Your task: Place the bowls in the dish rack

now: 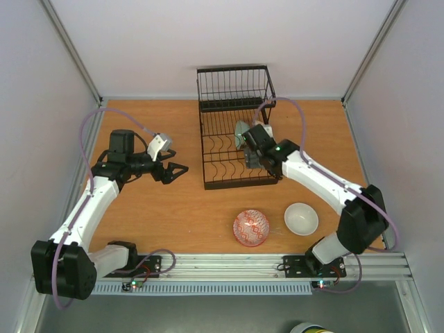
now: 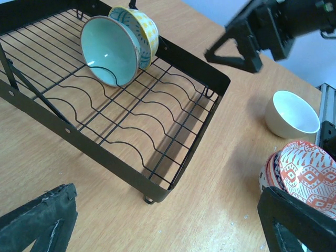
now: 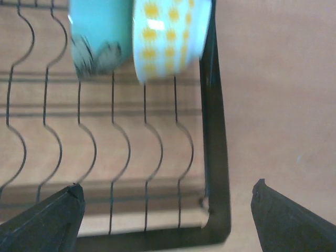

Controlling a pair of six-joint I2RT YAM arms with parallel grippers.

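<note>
The black wire dish rack (image 1: 234, 182) stands at the table's middle back. A pale green bowl (image 2: 110, 50) and a yellow-patterned bowl (image 2: 143, 29) lean on edge side by side among its tines. My right gripper (image 1: 251, 154) hovers open over the rack's right side, just in front of those two bowls (image 3: 168, 37), with nothing between its fingers (image 3: 47, 223). A red-patterned bowl (image 1: 251, 227) and a plain white bowl (image 1: 301, 218) sit on the table in front of the rack. My left gripper (image 1: 177, 170) is open and empty, left of the rack.
The rack's upright wire basket section (image 1: 234, 87) rises at the back. White walls close the table on three sides. An aluminium rail (image 1: 229, 263) with the arm bases runs along the near edge. Bare wood (image 2: 220, 178) lies between the rack's corner and the red-patterned bowl (image 2: 307, 173).
</note>
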